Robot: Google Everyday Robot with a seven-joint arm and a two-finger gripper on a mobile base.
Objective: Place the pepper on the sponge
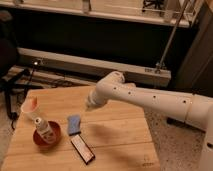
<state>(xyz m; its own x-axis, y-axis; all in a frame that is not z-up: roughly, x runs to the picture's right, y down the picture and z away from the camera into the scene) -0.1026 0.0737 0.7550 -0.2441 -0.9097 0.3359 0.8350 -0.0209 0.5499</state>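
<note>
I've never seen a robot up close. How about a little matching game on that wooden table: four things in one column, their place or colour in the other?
Things:
1. sponge
2. bowl
3. pale flat bar
4. gripper

Descriptions:
A. holds a white bottle
B. lies nearest the front edge of the table
C. blue, flat, just right of the bowl
D. hovers over the table, up and right of the sponge

Pairs: 1-C, 2-A, 3-B, 4-D.

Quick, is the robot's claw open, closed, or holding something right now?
The gripper: open or closed cannot be told; it hangs over the wooden table, near the small flat blue rectangular sponge.
</note>
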